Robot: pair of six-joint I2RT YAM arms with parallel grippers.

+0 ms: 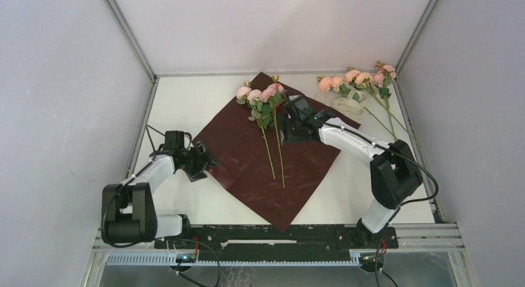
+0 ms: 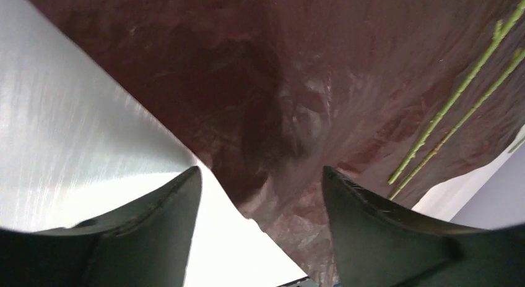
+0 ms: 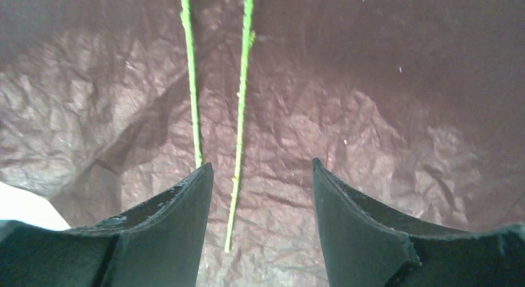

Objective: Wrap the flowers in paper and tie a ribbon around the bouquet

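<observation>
Pale-pink green-stemmed roses lie on crinkly deep-red paper, more roses and cream ribbon beside it. Left gripper and right gripper gape empty.

A white worktop forms the floor of a booth. In the left wrist view the worktop has a brushed sheen, and in the right wrist view only a small corner of the worktop shows. A plain grey left wall, back wall and right wall close it in, meeting at a slanting metal post in each back corner. A black bar runs along the near edge. Below it lies a pale strip, perhaps a slotted cable duct, though it is too small to be sure. A thin black cable and a bit of red wire hang near it.
</observation>
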